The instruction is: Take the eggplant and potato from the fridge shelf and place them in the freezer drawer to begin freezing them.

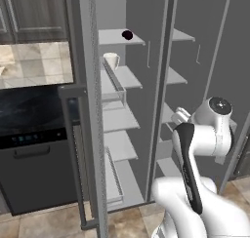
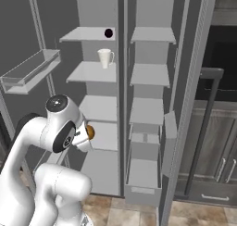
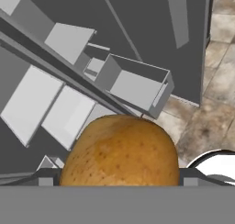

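Observation:
The tan-orange potato (image 3: 120, 152) fills the lower middle of the hand view, with my gripper (image 3: 119, 182) shut on it and one finger on each side. In the right base view the potato (image 2: 90, 132) shows at the hand, in front of the fridge's lower left shelves. The dark eggplant (image 1: 127, 35) lies on the top left shelf (image 2: 109, 33). The grey freezer drawer (image 2: 143, 174) stands pulled out at the bottom of the right compartment, below and right of the hand; it appears as an open box (image 3: 137, 85) in the hand view.
A white cup (image 2: 105, 58) stands on the second left shelf. A see-through bin (image 2: 28, 72) hangs on the open left door. The right fridge door (image 2: 194, 104) stands open beside the drawer. The tiled floor (image 3: 206, 103) lies below.

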